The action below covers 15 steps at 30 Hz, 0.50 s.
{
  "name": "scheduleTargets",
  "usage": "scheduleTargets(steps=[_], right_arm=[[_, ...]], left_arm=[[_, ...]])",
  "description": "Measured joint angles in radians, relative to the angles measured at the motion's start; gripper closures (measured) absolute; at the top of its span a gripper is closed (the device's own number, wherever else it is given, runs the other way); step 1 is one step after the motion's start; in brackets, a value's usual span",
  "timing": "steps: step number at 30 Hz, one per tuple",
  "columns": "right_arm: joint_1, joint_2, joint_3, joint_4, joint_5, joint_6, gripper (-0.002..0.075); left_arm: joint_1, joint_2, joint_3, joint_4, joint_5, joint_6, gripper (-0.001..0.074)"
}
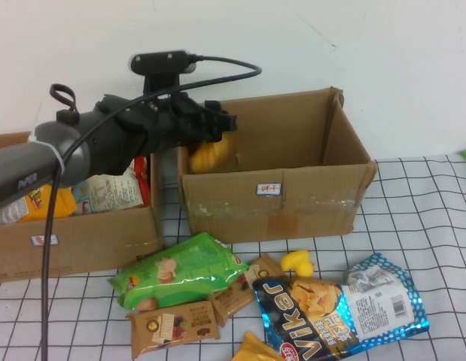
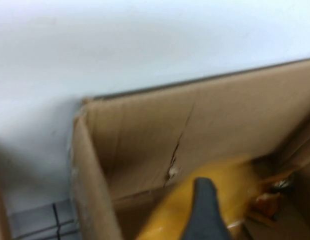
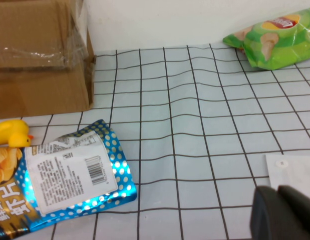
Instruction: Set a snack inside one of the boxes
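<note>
1. We see the snack (image 1: 208, 156) as a puffy, glossy orange-yellow bag, inside the far left corner of the taller cardboard box (image 1: 293, 203). Its lettering is hidden from us.
2. The left hand (image 1: 221, 128) reaches in over that box's left wall and is opening at the snack; one dark finger (image 2: 205, 210) lies against the yellow film.
3. The taller box is plain brown corrugated board with clear tape across its front and a small white label (image 1: 268, 189) marked in blue, too small to read.
4. The low, wide box (image 1: 89, 241) at the left carries a red-marked label (image 1: 44, 240) and is stuffed with packets.
5. On the grid-checked worktop (image 1: 421, 226) lie a crinkly green bag (image 1: 180, 271) and a blue dotted foil bag (image 1: 338, 308) reading "Vikar".
6. The right hand (image 3: 282, 215) hangs over the worktop's right side — it is shut on nothing.
</note>
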Motion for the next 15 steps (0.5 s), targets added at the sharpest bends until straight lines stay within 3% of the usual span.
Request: scheduleTargets(steps=[2,5,11,15], right_arm=[[0.0,0.0,0.0,0.0,0.0,0.0,0.0727],[0.0,0.0,0.0,0.0,0.0,0.0,0.0727],[0.0,0.0,0.0,0.0,0.0,0.0,0.0727],[0.0,0.0,0.0,0.0,0.0,0.0,0.0727]], left_arm=[[0.012,0.001,0.0,-0.003,0.037,0.0,0.0271],[0.033,-0.024,-0.002,-0.003,0.124,0.0,0.0297],[0.047,-0.167,-0.002,0.105,0.299,0.001,0.0647],[0.043,-0.337,0.044,0.169,0.387,0.001,0.0719]])
